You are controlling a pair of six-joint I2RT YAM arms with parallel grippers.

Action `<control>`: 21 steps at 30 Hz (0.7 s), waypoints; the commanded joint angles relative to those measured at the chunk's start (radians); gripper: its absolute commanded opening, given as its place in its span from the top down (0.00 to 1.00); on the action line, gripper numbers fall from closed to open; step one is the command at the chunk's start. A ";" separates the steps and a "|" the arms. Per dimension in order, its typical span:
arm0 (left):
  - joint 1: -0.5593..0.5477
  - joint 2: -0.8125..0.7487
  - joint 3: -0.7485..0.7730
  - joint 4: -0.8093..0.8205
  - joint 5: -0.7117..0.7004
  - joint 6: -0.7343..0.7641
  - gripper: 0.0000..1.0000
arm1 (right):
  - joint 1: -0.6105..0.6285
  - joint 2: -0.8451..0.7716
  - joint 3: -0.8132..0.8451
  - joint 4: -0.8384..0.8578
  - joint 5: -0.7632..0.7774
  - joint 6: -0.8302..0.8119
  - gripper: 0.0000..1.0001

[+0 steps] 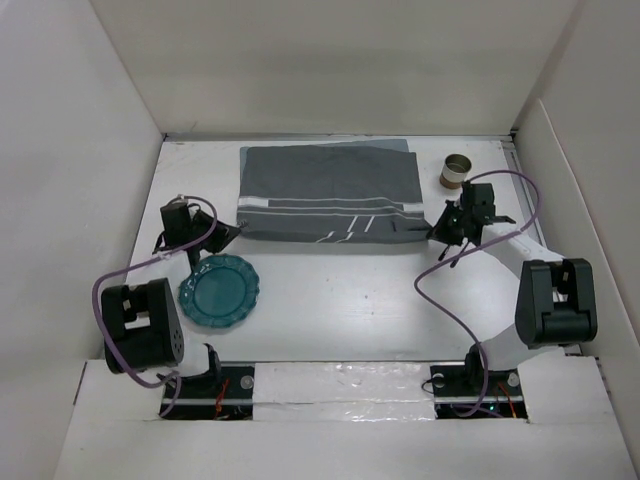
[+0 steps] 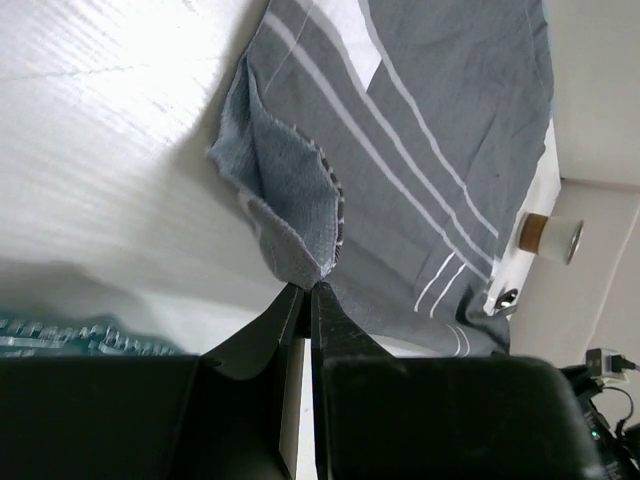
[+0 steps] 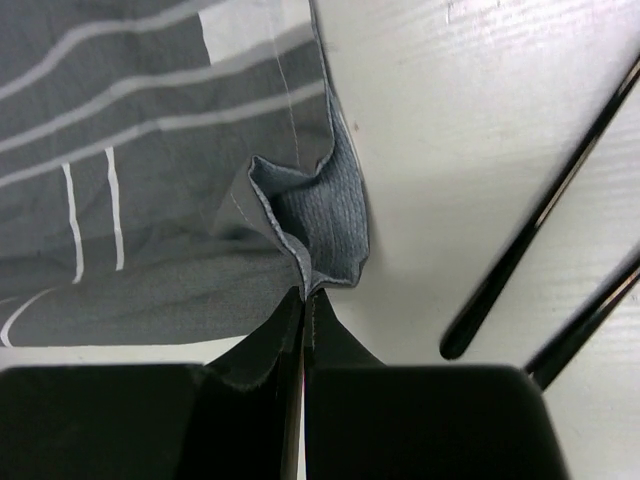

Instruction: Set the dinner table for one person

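Note:
A dark grey striped placemat (image 1: 330,192) lies on the white dinner table (image 1: 340,300) at the middle back. My left gripper (image 1: 236,230) is shut on its near left corner (image 2: 300,250), which is pinched and lifted. My right gripper (image 1: 436,232) is shut on its near right corner (image 3: 320,240), also bunched up. A teal scalloped plate (image 1: 219,290) lies near the left arm, front left of the placemat. A cup with a brown band (image 1: 458,171) stands just right of the placemat; it also shows in the left wrist view (image 2: 550,236).
White walls enclose the table on the left, back and right. Two thin black rods (image 3: 540,220) show on the table in the right wrist view, right of the pinched corner. Purple cables (image 1: 450,300) loop from both arms over the table.

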 commanded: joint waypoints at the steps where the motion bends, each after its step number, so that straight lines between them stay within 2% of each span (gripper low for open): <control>1: 0.007 -0.112 -0.031 -0.074 -0.049 0.073 1.00 | -0.007 -0.087 -0.043 0.002 -0.007 -0.028 1.00; 9: 0.007 -0.298 -0.073 -0.223 -0.109 0.096 1.00 | -0.007 -0.248 -0.126 -0.088 0.005 -0.047 1.00; 21: 0.007 -0.445 -0.099 -0.448 -0.131 0.135 1.00 | -0.007 -0.429 -0.167 -0.274 -0.018 -0.045 1.00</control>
